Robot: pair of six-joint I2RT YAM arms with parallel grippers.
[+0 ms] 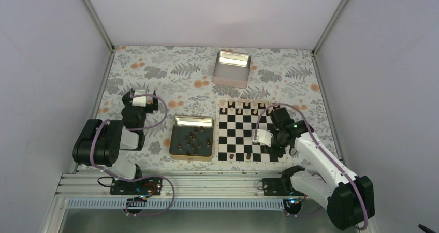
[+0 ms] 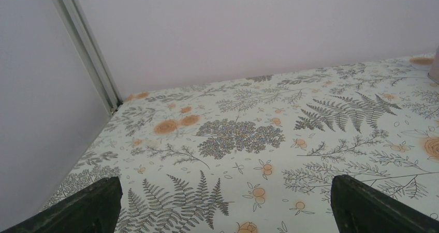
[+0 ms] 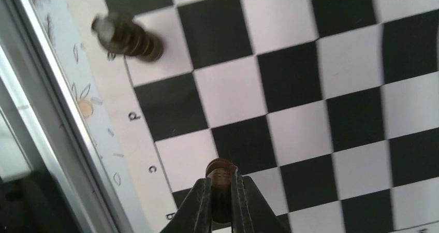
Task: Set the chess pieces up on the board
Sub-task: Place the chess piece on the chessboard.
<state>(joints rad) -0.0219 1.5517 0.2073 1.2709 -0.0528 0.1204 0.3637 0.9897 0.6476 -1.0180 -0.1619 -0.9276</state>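
Note:
The board (image 1: 235, 132) of black and white checks lies right of centre. Pale chess pieces stand along its far row and dark brown ones along its near row; several more lie in the gold-rimmed tray (image 1: 192, 138). My right gripper (image 1: 273, 142) hovers over the board's near right part, shut on a dark brown chess piece (image 3: 221, 175) above the squares by the lettered rim. Another dark piece (image 3: 129, 37) stands on a white square near that rim. My left gripper (image 1: 142, 96) is open and empty over the floral cloth, its fingertips (image 2: 90, 207) far apart.
A silver tin (image 1: 232, 68) stands at the back, beyond the board. The floral cloth (image 2: 243, 134) covers the table. Grey walls close in the left, right and back. A metal rail runs along the near edge by the arm bases.

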